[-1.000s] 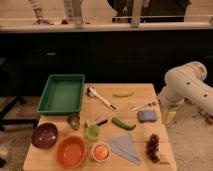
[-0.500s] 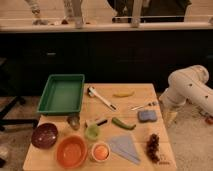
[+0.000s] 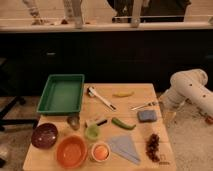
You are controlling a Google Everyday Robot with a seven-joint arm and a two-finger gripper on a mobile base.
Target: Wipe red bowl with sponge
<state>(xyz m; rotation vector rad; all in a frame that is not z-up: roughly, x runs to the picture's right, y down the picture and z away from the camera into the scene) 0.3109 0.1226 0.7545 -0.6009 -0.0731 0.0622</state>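
Observation:
The red bowl [image 3: 71, 151] is wide, shallow and orange-red, and stands at the near left of the wooden table [image 3: 135, 165]. The sponge [image 3: 147, 116] is a small blue-grey pad lying near the table's right edge. My white arm [image 3: 187, 89] is folded beside the right edge of the table. The gripper [image 3: 170, 115] hangs low at the arm's end, just right of the sponge and off the table edge, far from the red bowl. It holds nothing that I can see.
Also on the table are a maroon bowl [image 3: 44, 135], a small cup with orange inside [image 3: 100, 151], a pale-blue folded cloth [image 3: 125, 146], a green tray [image 3: 62, 93], a banana [image 3: 123, 94], a fork [image 3: 144, 105], a white-handled utensil [image 3: 101, 98], a green cup [image 3: 92, 131] and dark grapes [image 3: 153, 145]. A dark counter stands behind.
The arm has shifted only slightly beside the table's right edge. The things on the table have not moved.

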